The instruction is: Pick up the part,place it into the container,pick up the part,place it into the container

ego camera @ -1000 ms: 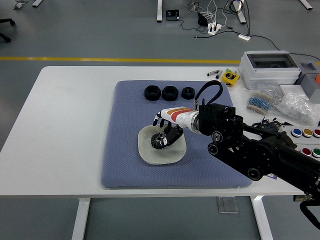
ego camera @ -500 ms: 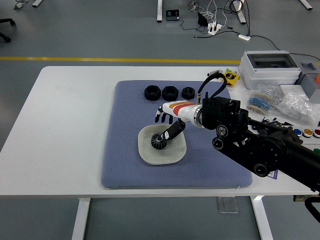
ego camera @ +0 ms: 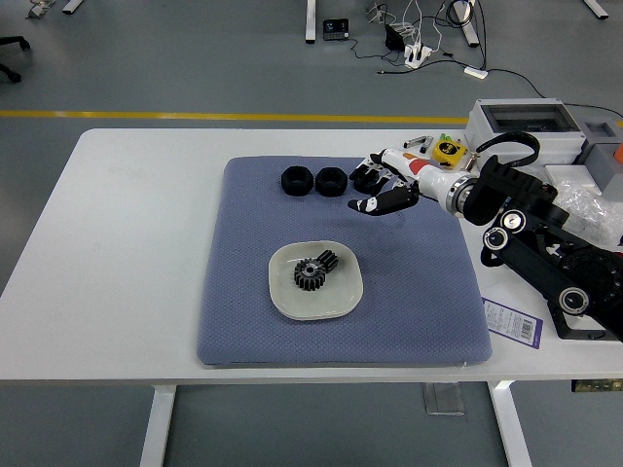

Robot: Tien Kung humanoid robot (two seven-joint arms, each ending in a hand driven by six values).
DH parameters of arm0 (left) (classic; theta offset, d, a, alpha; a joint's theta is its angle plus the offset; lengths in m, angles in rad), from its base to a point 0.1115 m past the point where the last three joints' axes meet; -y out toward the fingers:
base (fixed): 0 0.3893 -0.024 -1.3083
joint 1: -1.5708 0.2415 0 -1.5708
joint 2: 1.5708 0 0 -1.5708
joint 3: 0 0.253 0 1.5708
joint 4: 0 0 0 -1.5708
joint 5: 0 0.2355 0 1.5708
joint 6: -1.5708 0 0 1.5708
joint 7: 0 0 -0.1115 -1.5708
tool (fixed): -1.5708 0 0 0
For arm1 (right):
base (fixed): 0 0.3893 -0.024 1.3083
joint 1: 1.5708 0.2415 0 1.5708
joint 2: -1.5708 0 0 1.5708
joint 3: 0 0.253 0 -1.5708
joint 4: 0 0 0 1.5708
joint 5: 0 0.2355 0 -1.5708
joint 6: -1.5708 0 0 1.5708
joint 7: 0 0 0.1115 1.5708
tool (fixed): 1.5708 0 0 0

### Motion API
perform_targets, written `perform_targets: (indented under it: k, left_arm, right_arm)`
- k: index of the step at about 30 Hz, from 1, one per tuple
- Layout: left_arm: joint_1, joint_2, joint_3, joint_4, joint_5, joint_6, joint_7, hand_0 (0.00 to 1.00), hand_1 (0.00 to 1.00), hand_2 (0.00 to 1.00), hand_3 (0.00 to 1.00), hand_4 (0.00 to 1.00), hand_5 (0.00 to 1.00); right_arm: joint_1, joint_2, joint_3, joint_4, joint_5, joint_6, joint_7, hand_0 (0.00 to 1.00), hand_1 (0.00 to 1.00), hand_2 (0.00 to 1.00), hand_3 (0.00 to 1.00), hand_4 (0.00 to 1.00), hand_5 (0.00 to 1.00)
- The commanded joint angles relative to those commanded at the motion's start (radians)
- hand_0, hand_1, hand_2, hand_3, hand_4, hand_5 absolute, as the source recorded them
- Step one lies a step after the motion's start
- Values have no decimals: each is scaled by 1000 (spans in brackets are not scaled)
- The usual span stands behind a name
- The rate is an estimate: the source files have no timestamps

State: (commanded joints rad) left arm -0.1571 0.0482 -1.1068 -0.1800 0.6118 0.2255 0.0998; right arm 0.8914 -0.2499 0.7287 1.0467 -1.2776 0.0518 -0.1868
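A black gear [ego camera: 313, 272] lies in the white dish [ego camera: 341, 302] on the blue-grey mat [ego camera: 243, 292]. Two black nut-like parts [ego camera: 297, 180] [ego camera: 331, 180] sit in a row at the mat's far edge. My right hand [ego camera: 382, 191] hovers at the right end of that row with fingers spread, holding nothing. It covers the spot where a third black part sat, so that part is mostly hidden. My left arm is out of view.
At the table's right are a grey plastic box [ego camera: 526, 131], a yellow tape measure [ego camera: 448, 151], bags of small parts [ego camera: 584, 209], coloured buttons and a label card [ego camera: 511, 321]. The table's left side [ego camera: 127, 243] is bare white.
My right hand let go of the gear, which now lies in the dish. The hand pulled back and away to the right, up to the row of black parts.
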Motion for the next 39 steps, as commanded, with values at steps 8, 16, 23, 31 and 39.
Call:
perform_targets:
  k: [8, 16, 23, 31, 39]
  left_arm:
    - [-4, -7, 0, 0, 5, 0, 1, 720, 623, 617, 552, 590, 545]
    - [-1, -12, 3, 0, 0, 0, 1, 720, 627, 616, 552, 590, 545]
    - [7, -15, -6, 0, 12, -1, 2, 720, 629, 616, 551, 590, 545]
    - [18, -19, -22, 0, 29, -1, 4, 720, 629, 616, 552, 590, 545]
    - [20, -18, -10, 0, 27, -6, 5, 720, 632, 619, 551, 589, 547]
  right_arm:
    - [-140, -93, 153, 144, 338, -30, 103, 818, 793, 849, 892, 931, 518]
    - [-273, -119, 292, 259, 670, -50, 142, 914, 869, 920, 934, 998, 609]
    - [-378, -91, 372, 308, 730, -42, 131, 921, 872, 919, 930, 998, 635]
    - [-535, 2, 483, 338, 603, -27, 141, 935, 880, 916, 924, 998, 643]
    - [-642, 64, 553, 363, 500, -1, 204, 935, 869, 900, 902, 998, 653]
